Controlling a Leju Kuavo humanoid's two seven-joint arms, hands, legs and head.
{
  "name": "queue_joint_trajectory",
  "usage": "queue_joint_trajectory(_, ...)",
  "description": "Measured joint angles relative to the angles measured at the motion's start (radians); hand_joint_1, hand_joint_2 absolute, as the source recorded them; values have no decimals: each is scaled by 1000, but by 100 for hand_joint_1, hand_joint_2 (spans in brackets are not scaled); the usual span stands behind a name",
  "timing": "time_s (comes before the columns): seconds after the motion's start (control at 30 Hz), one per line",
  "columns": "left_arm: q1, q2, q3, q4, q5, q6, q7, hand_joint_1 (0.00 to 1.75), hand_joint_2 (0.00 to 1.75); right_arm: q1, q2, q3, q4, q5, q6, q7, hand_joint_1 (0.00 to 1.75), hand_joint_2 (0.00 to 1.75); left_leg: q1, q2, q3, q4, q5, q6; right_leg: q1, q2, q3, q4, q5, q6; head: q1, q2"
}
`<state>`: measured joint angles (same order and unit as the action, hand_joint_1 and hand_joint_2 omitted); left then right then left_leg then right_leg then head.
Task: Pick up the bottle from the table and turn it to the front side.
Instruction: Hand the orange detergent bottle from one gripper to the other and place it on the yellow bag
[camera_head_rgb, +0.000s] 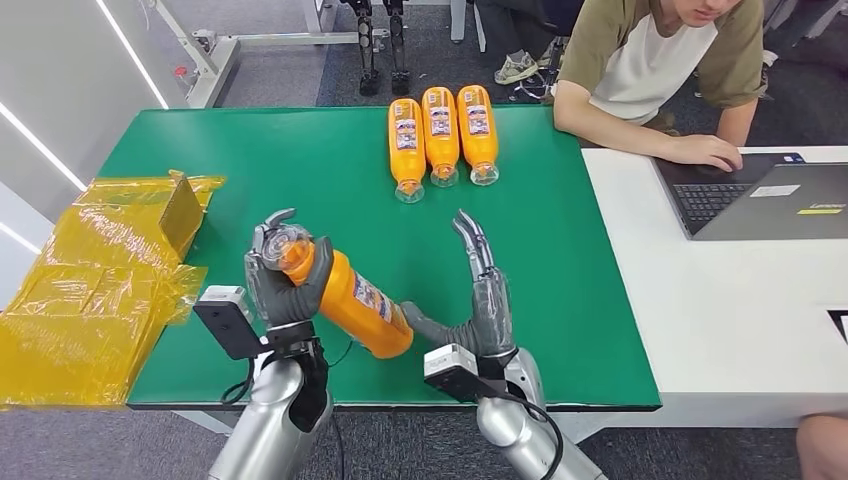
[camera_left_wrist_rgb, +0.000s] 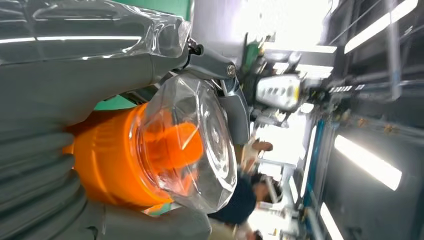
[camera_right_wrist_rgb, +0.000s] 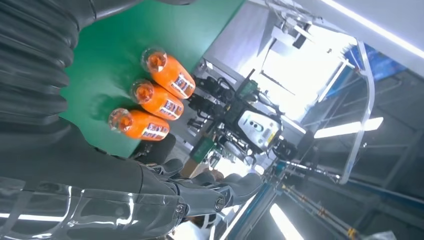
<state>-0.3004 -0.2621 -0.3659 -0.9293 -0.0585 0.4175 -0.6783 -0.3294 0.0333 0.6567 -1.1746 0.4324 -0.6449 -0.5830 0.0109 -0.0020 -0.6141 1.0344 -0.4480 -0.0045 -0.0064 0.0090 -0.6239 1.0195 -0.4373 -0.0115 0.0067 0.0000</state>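
My left hand grips an orange bottle near its clear cap, holding it tilted above the green table. A label shows on the bottle's side. In the left wrist view the clear cap over the orange neck sits between my grey fingers. My right hand is beside the bottle's base, fingers straight and apart, thumb reaching toward the base; whether it touches is unclear. The right wrist view shows its fingers extended with nothing in them.
Three more orange bottles lie side by side at the table's far edge, also in the right wrist view. Yellow plastic bags cover the left end. A person types on a laptop on the white table at right.
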Motion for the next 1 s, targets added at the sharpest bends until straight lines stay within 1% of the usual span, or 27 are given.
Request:
queue_joint_trajectory(0.17,20,43,44,-123,-129,136,23,175,175,73,4,0,-60,16,-23,-11,0,175,0,0,0,0,0,0,0,0,0,0,-1,-1,0,0)
queue_joint_trajectory(0.3,14,79,81,-193,-262,221,66,175,175,138,10,-14,-121,4,-24,-54,0,175,0,-1,0,0,0,0,0,-1,0,0,-1,-1,0,0)
queue_joint_trajectory(0.37,-1,100,107,-207,-390,264,107,175,175,172,14,-24,-156,-15,-24,-85,0,175,0,-1,0,0,0,0,0,0,0,0,-1,-1,0,0)
queue_joint_trajectory(0.43,-34,125,154,-199,-579,277,157,175,175,206,21,-33,-195,-28,-24,-105,0,175,0,-1,0,0,0,-1,0,-1,0,0,-1,-1,0,0)
queue_joint_trajectory(0.5,-85,156,220,-162,-765,278,183,175,175,237,28,-40,-234,-34,-24,-113,0,175,0,0,0,-1,1,-2,0,0,0,0,-1,-1,0,0)
queue_joint_trajectory(0.53,-110,169,256,-137,-824,278,181,175,175,250,31,-42,-251,-36,-24,-114,0,175,0,0,1,-1,1,-2,0,0,0,0,0,-2,0,0)
queue_joint_trajectory(0.6,-151,188,320,-92,-870,278,164,175,175,269,34,-45,-278,-35,-24,-115,0,175,0,2,2,-1,2,-2,0,1,0,1,0,-2,0,0)
queue_joint_trajectory(0.63,-164,194,343,-75,-894,278,174,175,175,277,35,-47,-290,-39,-24,-115,0,175,0,2,2,-1,2,-3,0,1,0,1,0,-2,0,0)
queue_joint_trajectory(0.67,-174,201,365,-61,-942,278,198,175,175,283,36,-48,-301,-45,-24,-115,0,175,0,2,2,-1,2,-3,0,1,0,1,0,-2,0,0)
queue_joint_trajectory(0.73,-187,221,396,-33,-1115,278,287,175,175,292,39,-50,-326,-68,-24,-115,0,175,0,2,1,-1,2,-3,0,1,0,1,0,-2,0,0)
queue_joint_trajectory(0.8,-211,254,412,20,-1288,278,380,175,175,298,43,-52,-353,-92,-24,-116,0,175,0,2,2,-1,2,-3,0,2,0,1,0,-2,0,0)
queue_joint_trajectory(0.83,-228,273,415,59,-1349,278,417,175,175,300,44,-52,-365,-100,-24,-116,0,175,0,2,2,-1,2,-3,0,2,0,1,0,-3,0,0)
queue_joint_trajectory(0.9,-269,313,415,155,-1438,278,481,175,175,303,45,-52,-384,-108,-24,-117,0,175,0,2,2,-1,2,-3,0,2,0,1,0,-3,0,0)
queue_joint_trajectory(1.0,-321,356,394,294,-1495,266,543,175,175,303,46,-52,-402,-109,-24,-118,0,175,0,2,2,-1,2,-4,0,2,0,1,0,-3,0,0)
